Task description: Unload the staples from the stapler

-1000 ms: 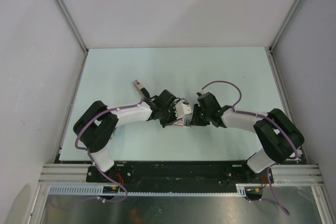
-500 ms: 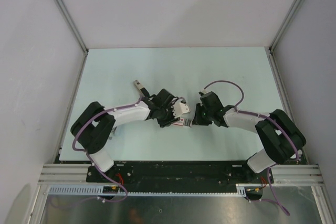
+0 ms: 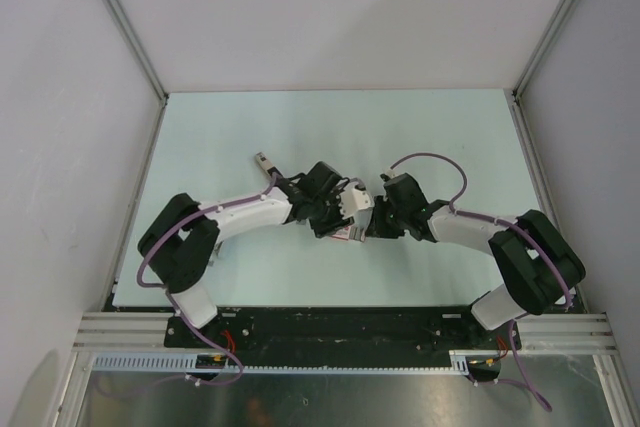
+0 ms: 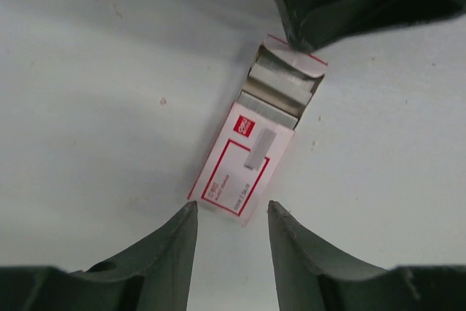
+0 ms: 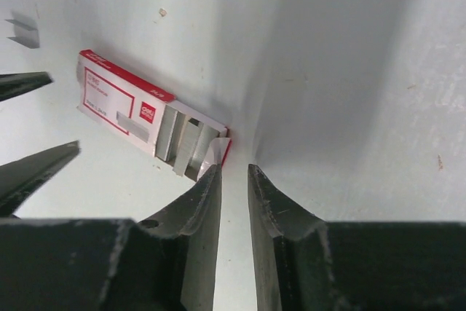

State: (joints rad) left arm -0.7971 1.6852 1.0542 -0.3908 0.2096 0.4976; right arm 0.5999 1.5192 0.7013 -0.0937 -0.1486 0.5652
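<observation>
Currently: staple box flat on desk, between both grippers

Overhead, the wrists hide most of it. Red-and-white carton, one end open on grey staple strips. Left gripper fingers released, just short of its closed end. Right gripper fingers narrowly parted, empty, one tip at the flap.

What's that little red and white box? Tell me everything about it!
A flat cardboard box, white with red edges and logo, lying on the table. Its end flap is open, showing grey staple strips; one strip lies on top. The right gripper's tip meets that flap; the left gripper gapes near the closed end.
</observation>
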